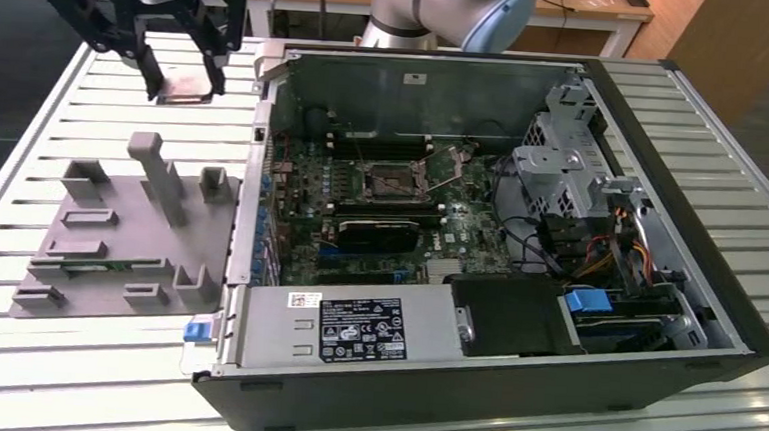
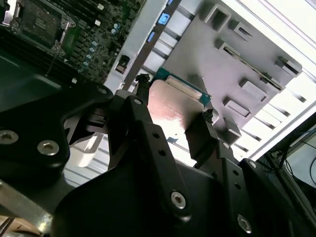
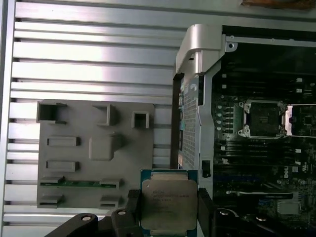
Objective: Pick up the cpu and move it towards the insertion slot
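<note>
The cpu (image 3: 169, 204) sits clamped between the two black fingers (image 3: 132, 207) of the end effector (image 3: 168, 210), lifted clear of the grey tray (image 1: 130, 230) on the desk (image 1: 85, 87). Small print on its metal top is too fine to read. In the exterior view the end effector (image 1: 183, 88) hangs above the tray's far edge, beside the open computer case (image 1: 491, 232). Inside the case, the insertion slot (image 1: 389, 183) lies on the green board, well apart from the cpu. A white label (image 1: 360, 331) marks the power supply; its writing cannot be made out.
</note>
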You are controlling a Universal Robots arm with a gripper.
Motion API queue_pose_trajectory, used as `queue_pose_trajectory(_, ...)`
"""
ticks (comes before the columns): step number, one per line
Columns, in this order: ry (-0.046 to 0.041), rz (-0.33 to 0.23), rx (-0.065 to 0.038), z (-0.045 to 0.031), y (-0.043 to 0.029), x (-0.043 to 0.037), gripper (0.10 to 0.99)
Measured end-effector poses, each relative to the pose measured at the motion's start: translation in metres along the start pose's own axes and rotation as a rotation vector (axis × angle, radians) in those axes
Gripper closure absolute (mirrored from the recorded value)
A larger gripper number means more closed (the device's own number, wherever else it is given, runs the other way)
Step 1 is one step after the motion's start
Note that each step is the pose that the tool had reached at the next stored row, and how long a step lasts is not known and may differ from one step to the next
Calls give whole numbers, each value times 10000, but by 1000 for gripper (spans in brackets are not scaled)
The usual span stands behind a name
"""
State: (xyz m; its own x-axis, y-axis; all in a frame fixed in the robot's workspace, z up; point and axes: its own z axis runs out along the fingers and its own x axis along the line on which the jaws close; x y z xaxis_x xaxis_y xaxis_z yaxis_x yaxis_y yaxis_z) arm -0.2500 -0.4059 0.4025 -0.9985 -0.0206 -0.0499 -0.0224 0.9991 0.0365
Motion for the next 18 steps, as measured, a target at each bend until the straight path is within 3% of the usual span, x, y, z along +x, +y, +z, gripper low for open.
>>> queue_pose_trajectory(18, 3, 0, 0, 29, -13, -606, 545)
